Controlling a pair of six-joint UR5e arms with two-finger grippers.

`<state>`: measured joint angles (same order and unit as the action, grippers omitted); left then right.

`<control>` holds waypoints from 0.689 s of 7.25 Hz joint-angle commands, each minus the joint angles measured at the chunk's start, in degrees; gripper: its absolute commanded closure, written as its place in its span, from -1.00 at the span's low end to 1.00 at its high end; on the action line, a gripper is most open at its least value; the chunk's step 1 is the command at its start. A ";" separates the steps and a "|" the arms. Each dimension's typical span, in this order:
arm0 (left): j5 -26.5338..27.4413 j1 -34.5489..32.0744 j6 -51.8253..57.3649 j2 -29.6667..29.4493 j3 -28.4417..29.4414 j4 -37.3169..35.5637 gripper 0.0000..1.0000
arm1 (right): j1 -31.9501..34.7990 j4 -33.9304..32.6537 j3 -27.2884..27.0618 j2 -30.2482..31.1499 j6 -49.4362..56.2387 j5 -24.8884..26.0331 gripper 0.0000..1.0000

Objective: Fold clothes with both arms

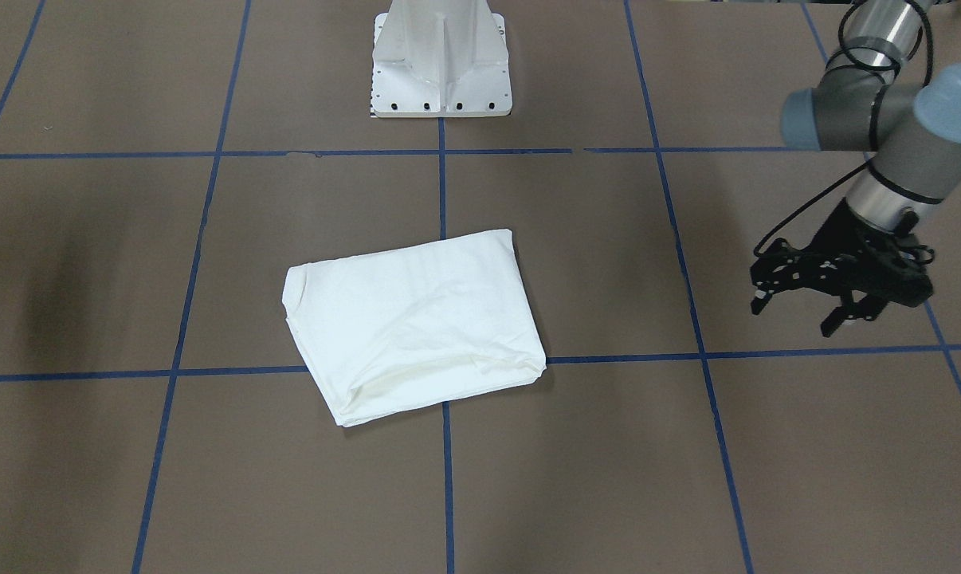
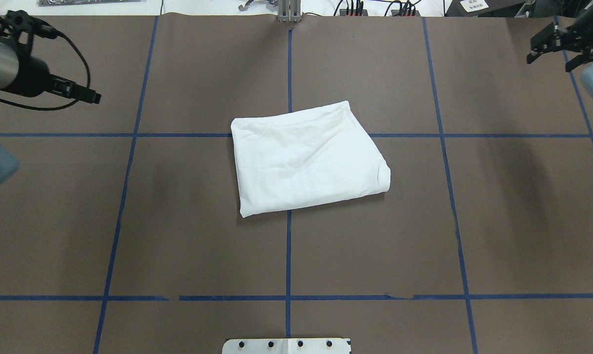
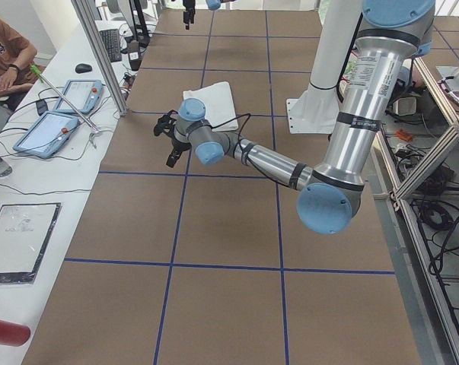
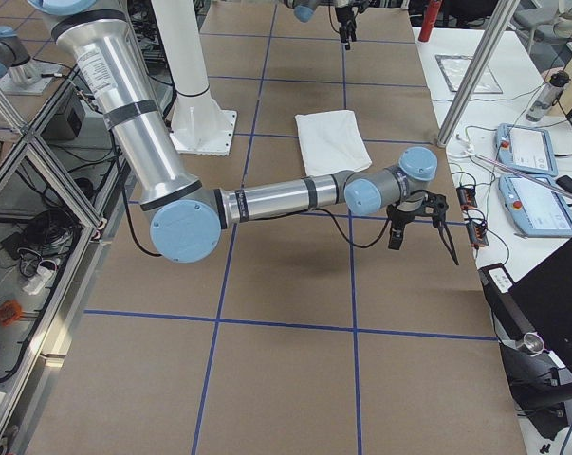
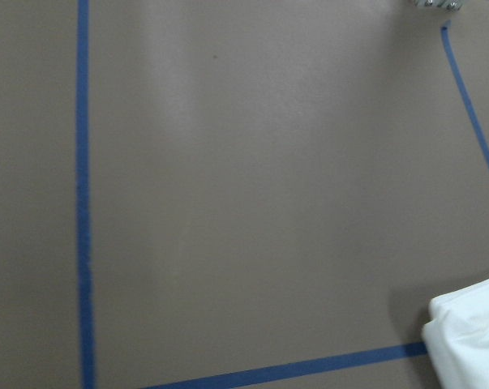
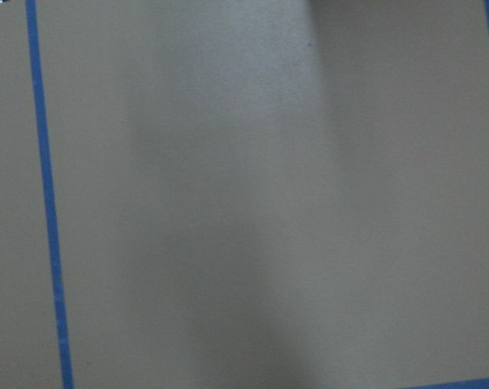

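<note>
The white T-shirt [image 1: 417,319] lies folded into a compact rectangle at the middle of the brown table. It also shows in the overhead view [image 2: 306,160] and the side views [image 3: 211,96] [image 4: 331,140], and one corner shows in the left wrist view [image 5: 471,340]. Its text, collar and label are hidden. My left gripper [image 1: 799,315] is open and empty, hovering well off to the shirt's side [image 3: 168,144]. My right gripper [image 2: 549,61] is open and empty, above the table's far corner on the other side [image 4: 423,242]. The right wrist view shows only bare table.
The white pedestal base [image 1: 441,64] stands at the robot's edge of the table. Blue tape lines [image 2: 289,246] grid the table. A side bench with tablets [image 3: 58,114], an aluminium post [image 3: 100,53] and a seated person [image 3: 4,53] lie beyond the far edge.
</note>
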<state>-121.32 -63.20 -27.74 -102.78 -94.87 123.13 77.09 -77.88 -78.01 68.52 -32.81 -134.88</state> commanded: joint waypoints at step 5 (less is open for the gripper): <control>-9.81 -15.89 19.73 12.93 -3.65 -4.04 -1.00 | 7.80 -21.87 -27.71 19.79 24.97 2.60 -1.00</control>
<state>-130.63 -78.00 -9.14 -92.81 -97.64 119.08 83.86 -97.87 -102.72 85.70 -9.89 -133.23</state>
